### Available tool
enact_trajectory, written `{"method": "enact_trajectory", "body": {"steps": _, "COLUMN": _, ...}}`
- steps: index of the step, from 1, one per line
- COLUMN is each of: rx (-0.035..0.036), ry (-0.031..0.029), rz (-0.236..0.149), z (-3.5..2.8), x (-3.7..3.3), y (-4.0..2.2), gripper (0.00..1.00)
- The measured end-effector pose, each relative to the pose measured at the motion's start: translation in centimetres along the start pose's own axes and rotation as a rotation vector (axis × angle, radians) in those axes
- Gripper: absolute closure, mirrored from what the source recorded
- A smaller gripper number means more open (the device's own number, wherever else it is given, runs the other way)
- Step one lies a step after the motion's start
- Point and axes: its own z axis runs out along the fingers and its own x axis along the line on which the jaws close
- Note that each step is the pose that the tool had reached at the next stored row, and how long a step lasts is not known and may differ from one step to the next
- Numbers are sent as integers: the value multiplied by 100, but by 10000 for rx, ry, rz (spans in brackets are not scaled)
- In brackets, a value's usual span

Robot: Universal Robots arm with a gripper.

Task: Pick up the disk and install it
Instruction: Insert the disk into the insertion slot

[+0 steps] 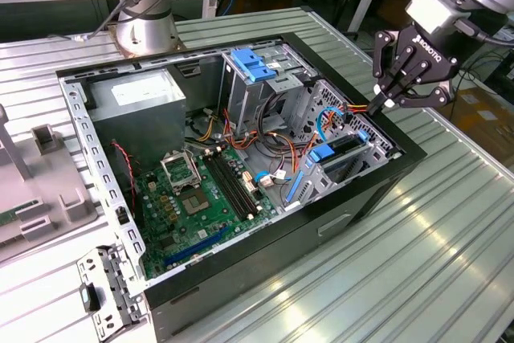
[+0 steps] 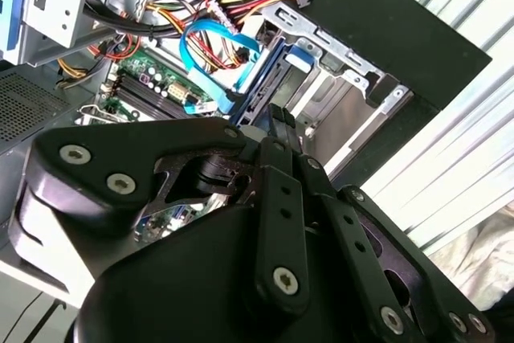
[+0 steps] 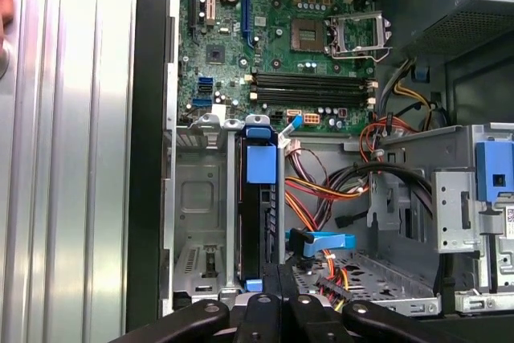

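- The ribbed metal table [image 1: 450,222] carries 1 open black computer case [image 1: 265,256], which lies on its side.
- The grey power supply box [image 1: 140,110] sits in the case corner at the exterior view's left. It is beside the green motherboard [image 1: 193,206].
- The gripper [image 1: 379,104] hangs over the case rim at the exterior view's right. Its 2 fingers [image 3: 267,299] are pressed together, and nothing is seen between them.
- The disk [image 3: 259,214] stands on edge in a slot of the grey drive bay [image 3: 197,222], with blue rails along its sides. 1 blue tab [image 3: 261,164] sits at the end nearest the motherboard. The fingertips are close to the opposite end; whether they touch it cannot be told.
- The blue flat cable [image 3: 321,240] lies just beside the disk, among red, yellow and orange wires [image 3: 309,190].
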Motion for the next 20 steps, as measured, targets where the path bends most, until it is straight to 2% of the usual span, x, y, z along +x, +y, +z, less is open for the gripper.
{"method": "enact_trajectory", "body": {"steps": 15, "rx": -99, "ry": 2, "rz": -1, "z": 30, "x": 5, "y": -140, "gripper": 89}}
{"method": "enact_trajectory", "body": {"steps": 19, "rx": -99, "ry": 1, "rz": 0, "z": 29, "x": 6, "y": -143, "gripper": 89}}
{"method": "enact_trajectory", "body": {"steps": 20, "rx": -39, "ry": 1, "rz": -9, "z": 32, "x": 6, "y": -144, "gripper": 89}}
